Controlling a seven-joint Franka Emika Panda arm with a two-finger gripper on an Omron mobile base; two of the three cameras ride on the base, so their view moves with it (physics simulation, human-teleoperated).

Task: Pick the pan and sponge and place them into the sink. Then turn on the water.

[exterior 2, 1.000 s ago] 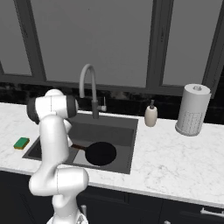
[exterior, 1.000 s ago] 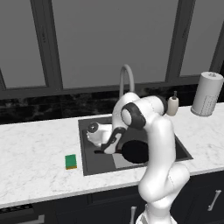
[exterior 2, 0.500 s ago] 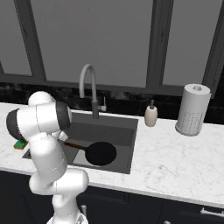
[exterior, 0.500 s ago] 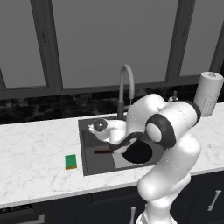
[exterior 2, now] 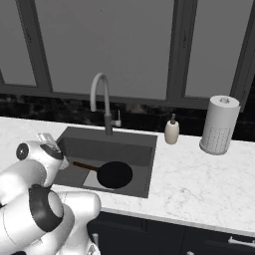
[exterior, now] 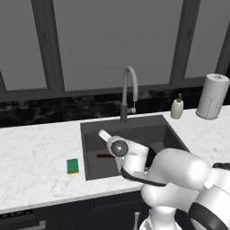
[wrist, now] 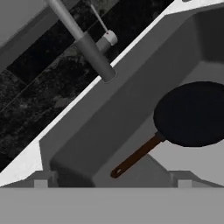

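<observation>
Sponge [exterior: 72,165], on the tabletop beside the sink's [exterior: 90,173] left rim: light, squashy; pinch its sides. Jaws spread, empty.

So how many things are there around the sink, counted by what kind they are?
Pans: 1, the pan lying in the sink
Sponges: 1, the sponge on the counter
Faucets: 1, the faucet
Soap bottles: 1, the soap bottle
Paper towel rolls: 1, the paper towel roll
Total: 5
</observation>
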